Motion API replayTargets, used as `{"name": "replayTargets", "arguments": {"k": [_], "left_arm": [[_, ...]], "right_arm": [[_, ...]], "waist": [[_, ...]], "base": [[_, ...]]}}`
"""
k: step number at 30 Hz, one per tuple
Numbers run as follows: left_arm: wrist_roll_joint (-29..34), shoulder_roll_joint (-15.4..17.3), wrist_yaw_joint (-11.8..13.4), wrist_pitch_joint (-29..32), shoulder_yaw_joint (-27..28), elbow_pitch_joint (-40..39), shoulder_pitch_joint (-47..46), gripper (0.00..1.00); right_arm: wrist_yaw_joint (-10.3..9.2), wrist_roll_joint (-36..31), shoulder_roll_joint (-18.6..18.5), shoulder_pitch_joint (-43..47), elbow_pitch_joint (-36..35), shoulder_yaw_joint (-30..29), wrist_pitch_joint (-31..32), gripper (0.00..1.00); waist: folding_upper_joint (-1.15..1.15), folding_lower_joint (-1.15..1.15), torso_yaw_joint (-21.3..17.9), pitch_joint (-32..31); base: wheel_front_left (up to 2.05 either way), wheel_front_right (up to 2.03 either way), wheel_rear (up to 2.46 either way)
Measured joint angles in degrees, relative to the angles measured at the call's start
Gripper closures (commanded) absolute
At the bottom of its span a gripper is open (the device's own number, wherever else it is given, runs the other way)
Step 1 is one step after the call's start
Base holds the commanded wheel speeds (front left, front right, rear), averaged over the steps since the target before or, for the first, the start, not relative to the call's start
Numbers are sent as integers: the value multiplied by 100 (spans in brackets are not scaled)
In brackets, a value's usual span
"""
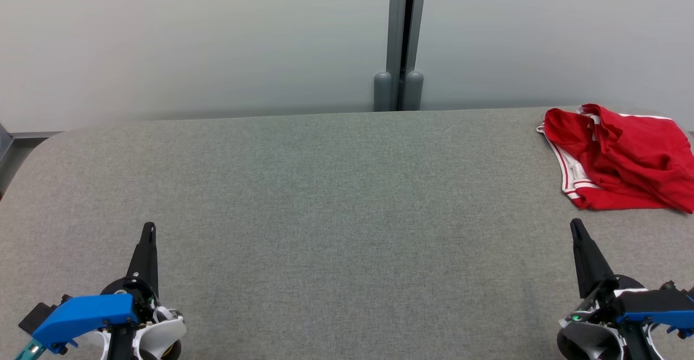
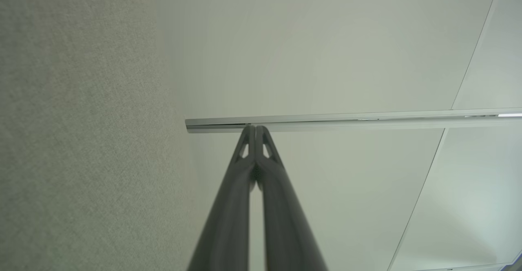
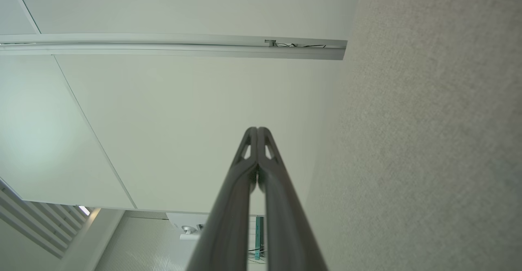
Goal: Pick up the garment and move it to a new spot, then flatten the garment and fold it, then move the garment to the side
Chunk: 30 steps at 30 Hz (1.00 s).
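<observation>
A crumpled red garment (image 1: 623, 156) with white striped trim lies at the far right of the grey fabric table (image 1: 336, 197), partly cut by the head view's right edge. My left gripper (image 1: 148, 226) rests shut at the lower left, far from the garment, holding nothing. At the lower right my right gripper (image 1: 575, 223) is shut and empty, a short way in front of the garment's near edge. In the left wrist view the left gripper (image 2: 255, 128) shows its tips pressed together. The right gripper (image 3: 257, 129) in the right wrist view is likewise closed tip to tip.
A pale wall panel with a grey vertical post (image 1: 400, 40) stands behind the table's far edge. The table's left corner is rounded (image 1: 49, 143). Grey fabric surface (image 3: 428, 140) fills the right side of the right wrist view and the left side (image 2: 81, 140) of the left wrist view.
</observation>
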Motion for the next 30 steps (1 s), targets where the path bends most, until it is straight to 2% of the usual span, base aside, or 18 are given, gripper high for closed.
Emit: {"name": "replayTargets", "arguments": {"k": [30], "left_arm": [[-122, -11, -31, 21, 21, 8, -20, 100]], "right_arm": [[0, 129, 0, -3, 9, -8, 22, 100]], "waist": [[0, 0, 4, -1]], "base": [[0, 0, 0]]}}
